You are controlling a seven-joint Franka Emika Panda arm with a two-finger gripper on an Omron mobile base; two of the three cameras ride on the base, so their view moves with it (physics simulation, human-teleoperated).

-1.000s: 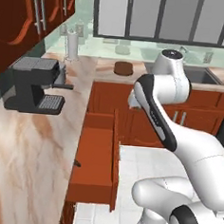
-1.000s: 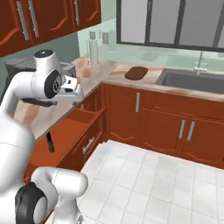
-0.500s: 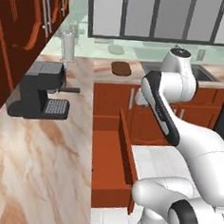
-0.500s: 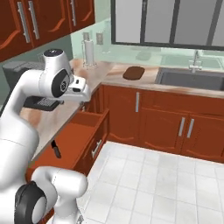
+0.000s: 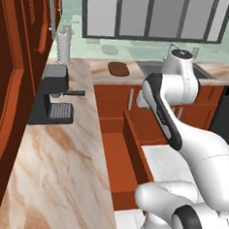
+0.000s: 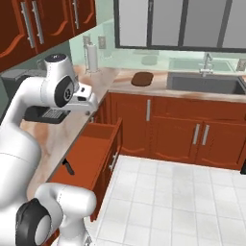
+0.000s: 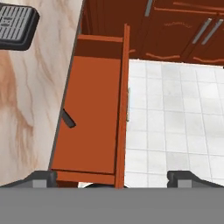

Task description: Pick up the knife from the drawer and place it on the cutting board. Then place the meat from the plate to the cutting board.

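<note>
The drawer (image 7: 94,122) stands pulled out below the counter edge, its reddish-brown floor bare apart from the knife. Of the black knife (image 7: 68,118) only a short dark end shows, at the drawer's left side under the counter lip; it also lies in the drawer (image 6: 91,151) as a small dark shape, the knife (image 6: 68,166). My gripper (image 7: 113,178) hangs open high above the drawer's front, holding nothing. The dark oval cutting board (image 5: 118,68) lies far back on the counter beside the sink, cutting board (image 6: 142,78). The plate and the meat are out of view.
A black coffee machine (image 5: 52,94) stands on the marble counter (image 5: 58,170) left of the drawer. A paper towel roll (image 5: 65,47) stands in the corner. The sink (image 6: 206,84) is right of the board. White tiled floor (image 7: 175,113) lies beside the drawer.
The whole picture has shifted, so the base has moved; the drawer now sits nearer and more centred. The arm has kept about the same pose. The gripper stays open.
</note>
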